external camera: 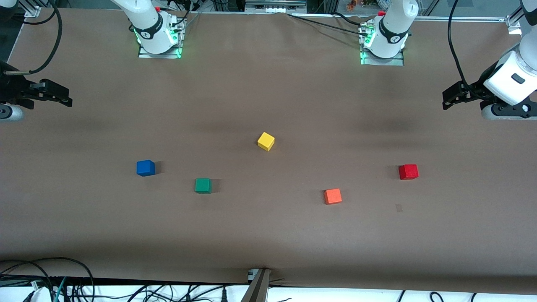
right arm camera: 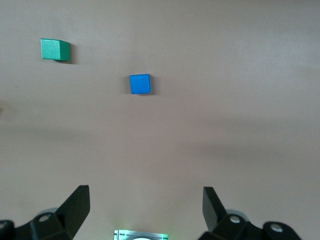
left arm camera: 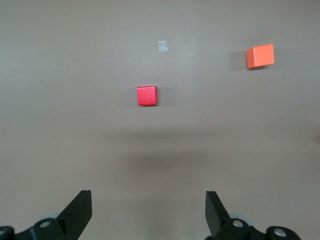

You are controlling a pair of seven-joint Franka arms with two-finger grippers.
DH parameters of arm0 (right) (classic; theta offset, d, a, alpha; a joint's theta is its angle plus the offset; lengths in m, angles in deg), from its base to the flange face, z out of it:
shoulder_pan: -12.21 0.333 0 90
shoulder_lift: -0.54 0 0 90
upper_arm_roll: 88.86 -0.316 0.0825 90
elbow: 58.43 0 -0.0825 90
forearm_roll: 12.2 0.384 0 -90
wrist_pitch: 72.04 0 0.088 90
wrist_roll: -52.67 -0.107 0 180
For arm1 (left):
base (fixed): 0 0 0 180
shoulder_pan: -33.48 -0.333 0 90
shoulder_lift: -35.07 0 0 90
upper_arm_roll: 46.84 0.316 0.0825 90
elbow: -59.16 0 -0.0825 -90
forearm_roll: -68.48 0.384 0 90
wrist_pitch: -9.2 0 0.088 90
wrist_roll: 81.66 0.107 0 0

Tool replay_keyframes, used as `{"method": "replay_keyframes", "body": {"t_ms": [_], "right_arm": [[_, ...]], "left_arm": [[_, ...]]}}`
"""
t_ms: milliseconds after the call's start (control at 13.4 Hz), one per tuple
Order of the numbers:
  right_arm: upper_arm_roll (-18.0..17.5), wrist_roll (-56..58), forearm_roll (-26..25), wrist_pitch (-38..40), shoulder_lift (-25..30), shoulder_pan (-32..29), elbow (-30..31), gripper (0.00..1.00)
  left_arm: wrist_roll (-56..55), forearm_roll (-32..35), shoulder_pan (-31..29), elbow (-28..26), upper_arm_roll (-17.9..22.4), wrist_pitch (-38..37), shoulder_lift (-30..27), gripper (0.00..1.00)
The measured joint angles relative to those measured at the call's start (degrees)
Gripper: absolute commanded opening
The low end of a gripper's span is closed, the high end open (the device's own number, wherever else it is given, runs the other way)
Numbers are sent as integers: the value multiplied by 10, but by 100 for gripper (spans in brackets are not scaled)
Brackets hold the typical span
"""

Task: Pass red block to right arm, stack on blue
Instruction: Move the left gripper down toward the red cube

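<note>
Orange block [external camera: 332, 196] nearest camera, on counter [external camera: 268, 235]. Red block [external camera: 408, 172] toward left arm's end, slightly farther from camera. Blue block [external camera: 145, 167] toward right arm's end, green block [external camera: 203, 185] beside it. Left claw [external camera: 455, 97] released, raised over counter edge. Right claw [external camera: 50, 95] released, raised likewise.

I see bare brown surface [external camera: 268, 235] around the small matte red cube [external camera: 408, 172]; the small orange cube [external camera: 332, 196], its nearest neighbour, sits well apart.
</note>
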Motion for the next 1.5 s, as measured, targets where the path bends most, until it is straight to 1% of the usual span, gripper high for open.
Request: {"method": "replay_keyframes", "body": {"t_ms": [674, 824, 1048, 1498], "right_arm": [[0, 0, 2, 0, -1, -1, 0, 100], [0, 0, 2, 0, -1, -2, 0, 100], [1, 0, 3, -1, -1, -2, 0, 100], [1, 0, 3, -1, -1, -2, 0, 100]], "left_arm": [[0, 0, 0, 1, 0, -9, 4, 100], [0, 0, 0, 1, 0, -15, 13, 100], [-1, 0, -2, 5, 1, -32, 42, 100], [-1, -7, -4, 36, 1, -38, 64, 100]]}}
